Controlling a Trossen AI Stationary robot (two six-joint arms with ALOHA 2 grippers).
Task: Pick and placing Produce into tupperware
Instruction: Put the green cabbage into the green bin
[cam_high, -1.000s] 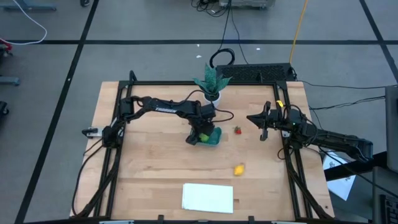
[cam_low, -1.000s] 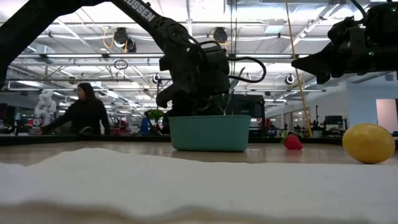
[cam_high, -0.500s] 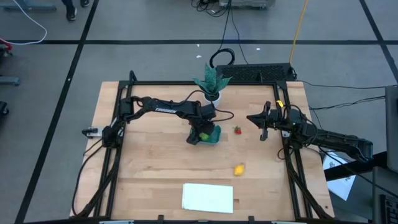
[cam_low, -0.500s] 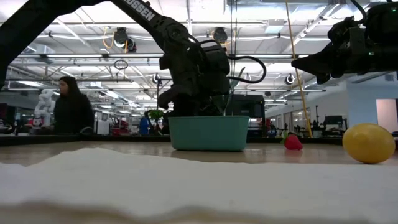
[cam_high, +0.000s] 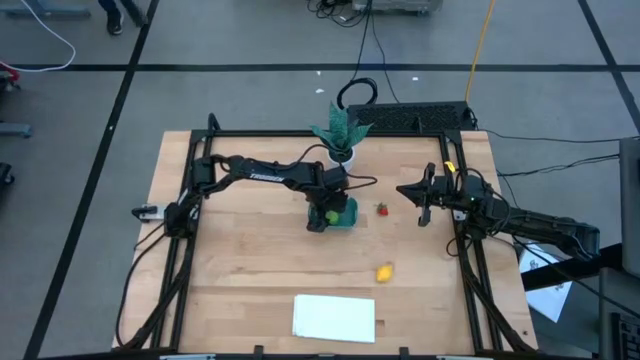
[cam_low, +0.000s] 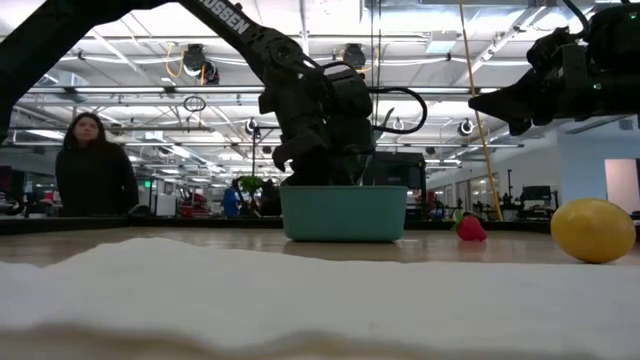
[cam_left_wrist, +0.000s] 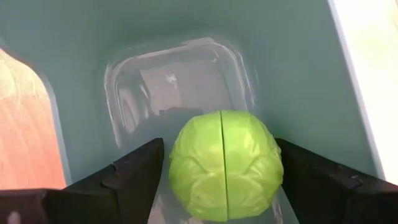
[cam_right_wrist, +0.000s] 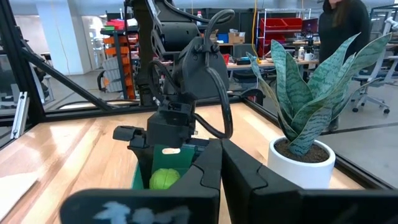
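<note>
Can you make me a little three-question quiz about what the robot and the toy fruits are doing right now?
1. True or false: the small red toy fruit lies inside the teal-blue plastic container.
2. Which fruit sits between the left gripper's fingers? A) yellow lemon-like toy fruit B) round lime-green toy fruit C) the red one
3. Fill in: the right gripper hangs above the table with its fingers ____.

Key
1. False; it lies on the wooden table, beside the container.
2. B, inside the container.
3. shut
</note>
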